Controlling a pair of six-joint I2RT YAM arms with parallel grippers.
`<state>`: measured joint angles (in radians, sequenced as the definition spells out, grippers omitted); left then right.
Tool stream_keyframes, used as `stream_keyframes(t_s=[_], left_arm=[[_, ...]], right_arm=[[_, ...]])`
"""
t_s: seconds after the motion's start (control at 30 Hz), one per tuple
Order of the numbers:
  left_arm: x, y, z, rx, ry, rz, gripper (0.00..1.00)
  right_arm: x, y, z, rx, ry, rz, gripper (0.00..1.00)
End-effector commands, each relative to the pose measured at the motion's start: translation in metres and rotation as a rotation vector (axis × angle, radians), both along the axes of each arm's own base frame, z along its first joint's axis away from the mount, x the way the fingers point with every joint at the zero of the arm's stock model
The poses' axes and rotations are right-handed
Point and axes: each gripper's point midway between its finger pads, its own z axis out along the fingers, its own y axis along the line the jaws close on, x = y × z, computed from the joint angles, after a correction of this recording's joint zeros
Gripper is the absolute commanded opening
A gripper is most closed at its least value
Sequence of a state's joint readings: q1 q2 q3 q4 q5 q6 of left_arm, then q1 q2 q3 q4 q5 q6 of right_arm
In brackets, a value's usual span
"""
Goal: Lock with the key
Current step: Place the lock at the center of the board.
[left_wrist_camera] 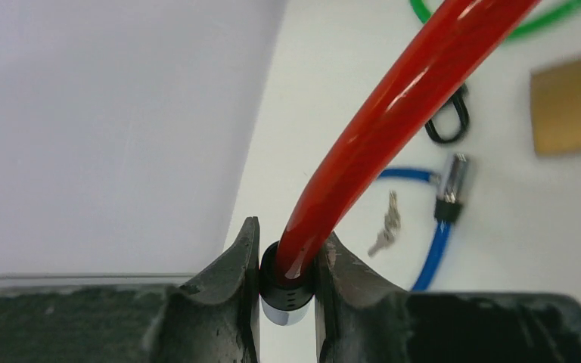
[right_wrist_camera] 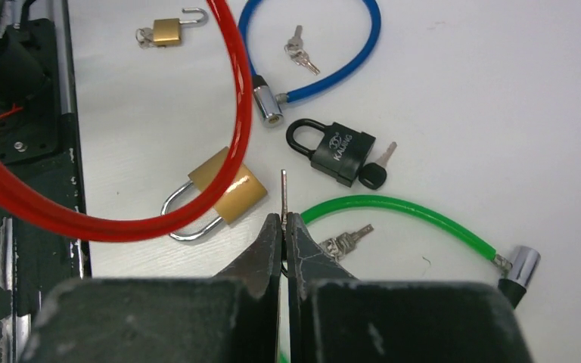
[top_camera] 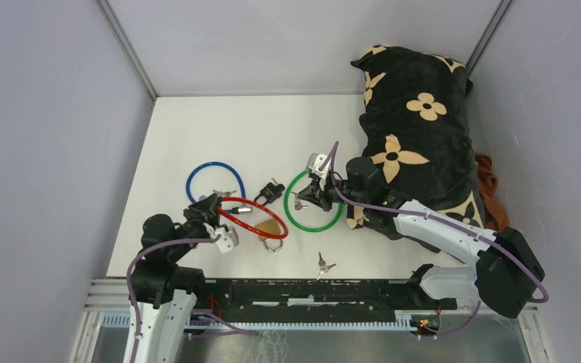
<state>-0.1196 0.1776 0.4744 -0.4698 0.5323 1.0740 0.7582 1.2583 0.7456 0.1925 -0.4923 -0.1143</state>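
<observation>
Red cable lock (left_wrist_camera: pixel 393 113) is the biggest thing you have in play. Your left gripper (left_wrist_camera: pixel 289 246) has its jaws clamped on the lock's black-and-chrome end, and the cable arches up and away over the white table (top_camera: pixel 219 128). Your right gripper (right_wrist_camera: pixel 283 225) is pinched almost fully closed on the key (right_wrist_camera: pixel 284 189). The thin blade sticks straight out past the fingertips, edge-on, just beside a brass padlock (right_wrist_camera: pixel 231 198) that the cable crosses.

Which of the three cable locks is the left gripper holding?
The red cable lock, its end clamped in the left gripper; blue cable lock and green cable lock lie free.
</observation>
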Motion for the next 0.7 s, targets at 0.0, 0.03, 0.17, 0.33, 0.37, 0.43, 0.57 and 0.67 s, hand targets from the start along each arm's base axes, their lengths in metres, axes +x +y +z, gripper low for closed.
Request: stream_keyframes(t_s=[0.0,0.03,0.17,0.33,0.37,0.43,0.57,0.67], left_arm=[[-0.029,0.017,-0.047,0.509,0.006,-0.130,0.02],[-0.035,0.021,-0.057,0.590,0.028,-0.161,0.02],[-0.043,0.056,-0.105,0.881,0.158,-0.170,0.02],[-0.037,0.067,-0.131,0.981,0.149,-0.159,0.02],[-0.039,0.071,-0.135,1.016,0.156,-0.166,0.02],[-0.045,0.076,-0.139,1.071,0.163,-0.185,0.02],[-0.049,0.075,-0.127,1.076,0.149,-0.187,0.02],[-0.043,0.095,-0.120,1.141,0.193,-0.103,0.02]], right_arm=[[0.008,-0.014,-0.010,-0.077,-0.018,-0.067,0.00],[0.009,-0.015,-0.012,-0.086,-0.016,-0.075,0.00],[0.007,-0.013,-0.009,-0.072,-0.015,-0.058,0.00],[-0.002,0.001,-0.002,-0.033,-0.008,0.002,0.00],[-0.005,0.003,-0.002,-0.034,-0.011,0.014,0.00],[-0.009,0.008,-0.002,-0.039,-0.013,0.034,0.00],[-0.016,0.019,0.000,-0.052,-0.024,0.068,0.00],[-0.021,0.029,0.006,-0.049,-0.033,0.101,0.00]])
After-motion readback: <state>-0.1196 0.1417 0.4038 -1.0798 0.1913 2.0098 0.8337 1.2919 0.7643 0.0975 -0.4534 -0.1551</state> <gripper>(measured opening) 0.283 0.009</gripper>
